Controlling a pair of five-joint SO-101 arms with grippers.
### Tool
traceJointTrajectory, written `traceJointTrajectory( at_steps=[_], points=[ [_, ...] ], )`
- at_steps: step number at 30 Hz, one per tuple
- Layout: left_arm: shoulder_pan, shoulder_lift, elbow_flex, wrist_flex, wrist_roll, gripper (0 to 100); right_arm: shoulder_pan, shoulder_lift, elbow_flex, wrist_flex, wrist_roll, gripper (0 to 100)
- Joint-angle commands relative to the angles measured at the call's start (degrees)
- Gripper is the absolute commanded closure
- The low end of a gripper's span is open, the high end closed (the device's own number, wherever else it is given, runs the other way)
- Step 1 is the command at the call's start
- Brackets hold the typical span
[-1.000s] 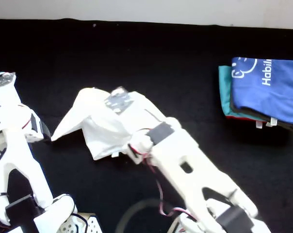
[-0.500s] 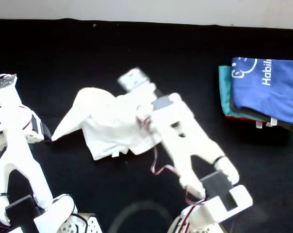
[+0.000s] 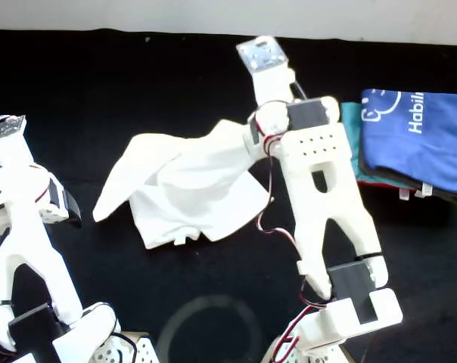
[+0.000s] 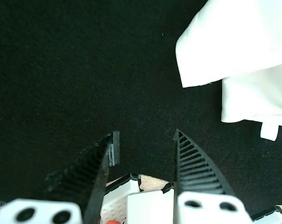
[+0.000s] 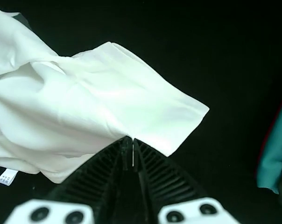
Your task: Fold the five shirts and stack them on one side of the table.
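A crumpled white shirt lies on the black table, its right edge lifted and stretched toward the stack. My right gripper is shut on that edge; in the right wrist view the fingertips pinch the white shirt. A stack of folded shirts, blue on top over black, red and teal, sits at the right side of the table. My left gripper stands open over bare black cloth at the table's left, apart from the white shirt.
The left arm's white body stands at the left edge. A white wall strip bounds the table's far side. Black tabletop lies bare behind the shirt.
My right gripper has moved up and toward the far right, dragging the white shirt's edge with it and stretching the cloth. The left arm has stayed still.
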Motion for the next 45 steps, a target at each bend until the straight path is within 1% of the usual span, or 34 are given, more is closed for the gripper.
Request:
traceJointTrajectory(
  at_steps=[1, 8, 11, 14, 15, 18, 21, 23, 26, 29, 32, 37, 42, 43, 44, 45],
  points=[
    [-0.04, -1.45, -0.22, -0.53, 0.0, 81, 3.56, -0.13, -6.81, 0.4, -0.26, 99.1],
    [0.04, -1.45, -0.22, -0.26, 0.0, 81, 12.62, 0.04, -17.27, 0.75, -0.18, 99.1],
    [0.04, -1.45, -0.13, -0.44, 0.0, 81, 12.53, 0.04, -15.87, 2.77, -0.53, 99.0],
    [0.04, -1.45, -0.48, -0.53, 0.0, 81, 6.02, 0.13, -12.53, 7.96, -0.62, 98.5],
    [0.04, -1.45, -0.48, -0.53, 0.0, 81, 3.12, 0.13, -10.95, 9.27, -0.62, 96.9],
    [0.04, -1.45, -0.13, -0.53, 0.0, 81, -4.88, 0.22, -4.79, 9.45, -0.7, 86.9],
    [0.04, -1.45, -0.13, -0.53, 0.0, 81, -11.03, 0.22, 3.03, 2.95, -4.84, 77.4],
    [0.04, -1.45, -0.13, -0.53, 0.0, 81, -14.11, 0.31, 8.84, -3.38, -7.82, 75.8],
    [-0.04, -1.45, -0.13, -0.53, 0.0, 81, -17.27, 0.31, 17.27, -13.32, -9.85, 75.8],
    [-0.13, -1.45, -0.13, -0.53, 0.0, 81, -19.21, 0.31, 23.43, -20.18, -9.85, 75.8],
    [-0.13, -1.45, -0.13, -0.53, 0.0, 81, -20.26, 1.54, 26.42, -22.11, -9.85, 75.8],
    [-0.04, -1.45, -0.13, -0.53, 0.0, 81, -20.44, 9.19, 25.71, -22.73, -9.67, 75.8],
    [-0.04, -1.45, -0.13, -0.53, 0.0, 81, -18.95, 16.66, 20.09, -22.81, -9.58, 75.9],
    [-0.04, -1.45, -0.13, -0.53, 0.0, 81, -18.33, 17.54, 19.12, -22.73, -9.58, 77.2],
    [-0.04, -1.45, -0.13, -0.53, 0.0, 81, -17.71, 18.42, 18.15, -22.55, -9.58, 81.2],
    [-0.04, -1.45, -0.13, -0.44, 0.0, 81, -17.01, 18.95, 17.01, -21.67, -9.58, 87.5]
  ],
)
